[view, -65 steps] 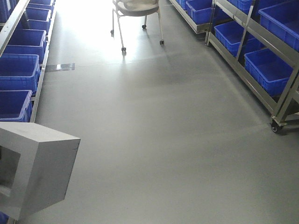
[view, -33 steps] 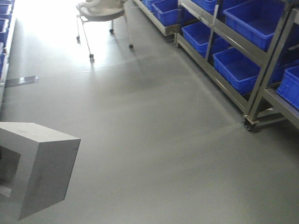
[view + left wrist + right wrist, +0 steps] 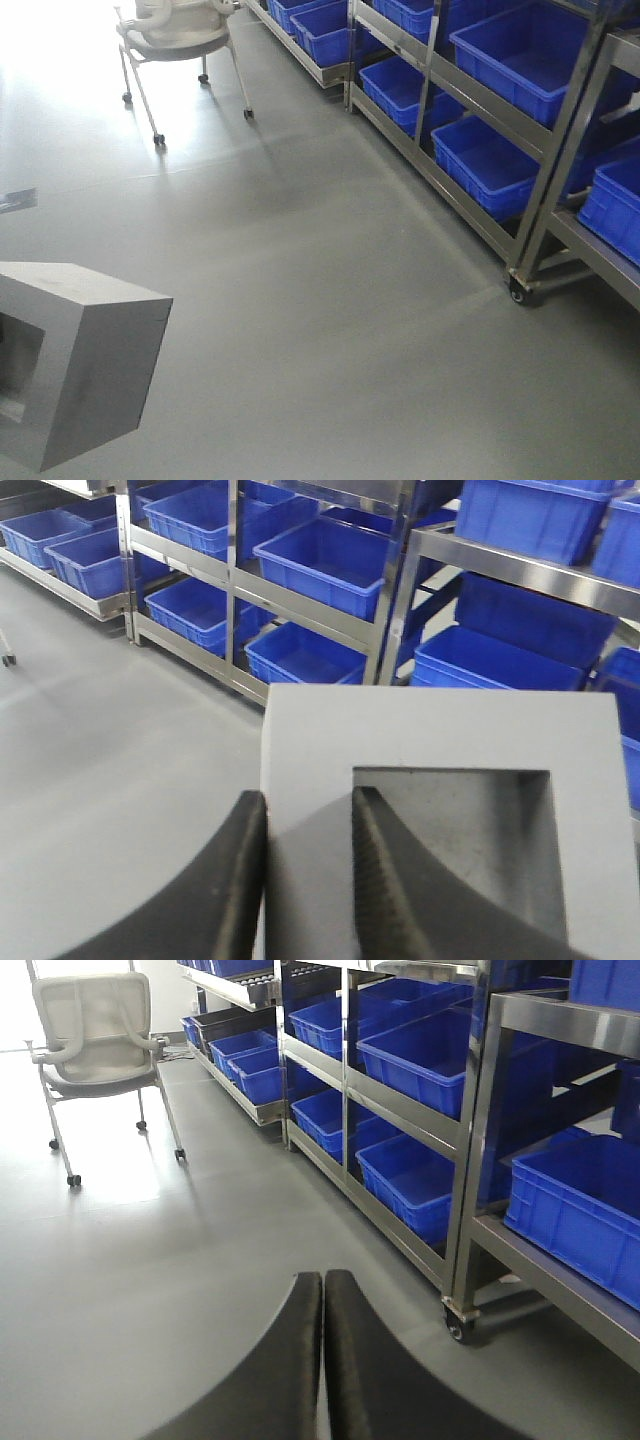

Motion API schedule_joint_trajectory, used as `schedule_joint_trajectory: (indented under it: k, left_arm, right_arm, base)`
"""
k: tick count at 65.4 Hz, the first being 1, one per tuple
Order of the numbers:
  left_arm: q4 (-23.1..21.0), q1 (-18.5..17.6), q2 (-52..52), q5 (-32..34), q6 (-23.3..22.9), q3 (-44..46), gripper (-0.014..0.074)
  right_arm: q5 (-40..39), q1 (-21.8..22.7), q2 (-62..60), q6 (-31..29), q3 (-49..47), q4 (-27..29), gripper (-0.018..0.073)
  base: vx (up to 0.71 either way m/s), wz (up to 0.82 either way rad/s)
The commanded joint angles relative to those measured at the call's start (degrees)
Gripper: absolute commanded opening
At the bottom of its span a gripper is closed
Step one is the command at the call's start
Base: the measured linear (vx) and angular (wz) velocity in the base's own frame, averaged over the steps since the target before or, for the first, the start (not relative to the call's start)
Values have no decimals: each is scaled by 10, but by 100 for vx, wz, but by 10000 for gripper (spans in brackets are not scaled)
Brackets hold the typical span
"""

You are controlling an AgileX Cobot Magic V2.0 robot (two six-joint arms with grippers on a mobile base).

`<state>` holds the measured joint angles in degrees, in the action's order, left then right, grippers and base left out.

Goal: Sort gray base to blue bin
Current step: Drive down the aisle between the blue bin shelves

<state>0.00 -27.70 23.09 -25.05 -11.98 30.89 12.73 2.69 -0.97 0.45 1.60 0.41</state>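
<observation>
Transit phase. My left end effector (image 3: 308, 805) is clenched on one wall of the gray base (image 3: 440, 770): one finger lies against the outer face and the other sits inside the square recess, so the wall serves as a handle and, I judge, the block cannot twist out of the grip. In the front view the block fills the lower left of the frame, apparently carried clear of the floor (image 3: 330, 330), with the recess turned to the left. My right end effector (image 3: 323, 1285), at bottom centre of its own view, is pressed together on nothing; I judge it simply parked out of the way. A metal rack (image 3: 560, 150) along the upper right carries each blue bin (image 3: 478, 188) open side up, ready for a drop from above; I cannot tell which one is the target. An office chair (image 3: 175, 35) stands at upper left.
</observation>
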Motion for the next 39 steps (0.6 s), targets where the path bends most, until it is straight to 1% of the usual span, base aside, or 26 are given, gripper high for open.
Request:
schedule_joint_trajectory:
  k: [1, 14, 39]
  left_arm:
    - [-5, 0, 2, 62, -5, 17, 2]
    - [-5, 0, 2, 62, -5, 17, 2]
    - [-5, 0, 2, 62, -5, 17, 2]
  right_arm:
    - [-43, 0, 0, -5, 1, -4, -5]
    - [-43, 0, 0, -5, 1, -4, -5]
    - [-43, 0, 0, -5, 1, -4, -5]
  base:
    - [33, 8]
    - [35, 19]
    - [37, 30]
